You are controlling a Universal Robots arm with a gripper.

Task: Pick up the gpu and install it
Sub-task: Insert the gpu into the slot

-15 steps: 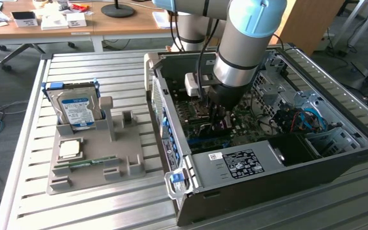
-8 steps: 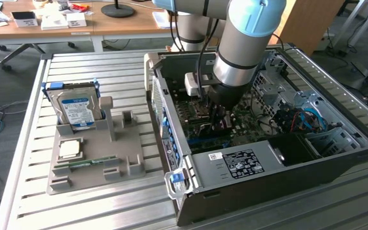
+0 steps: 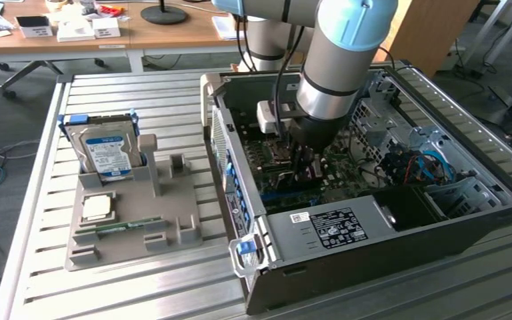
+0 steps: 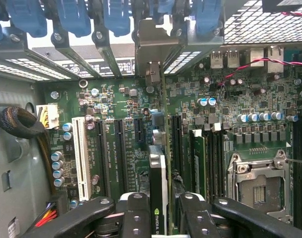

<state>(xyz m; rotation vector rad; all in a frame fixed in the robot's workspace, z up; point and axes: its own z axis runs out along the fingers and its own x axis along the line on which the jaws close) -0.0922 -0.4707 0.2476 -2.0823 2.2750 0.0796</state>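
My gripper is deep inside the open computer case, low over the green motherboard. It is shut on the gpu, which I see edge-on as a thin black and green card standing upright between the black fingers. The card's silver bracket sits against the case's rear slot openings, under the blue latches. The card's lower edge runs along a black expansion slot; how far it sits in the slot is hidden. In the exterior view, the arm's wrist covers the card.
A white slot and black slots lie beside the card, the processor socket on its other side. On the exterior view's left, a grey fixture holds a hard drive, a chip and a memory stick.
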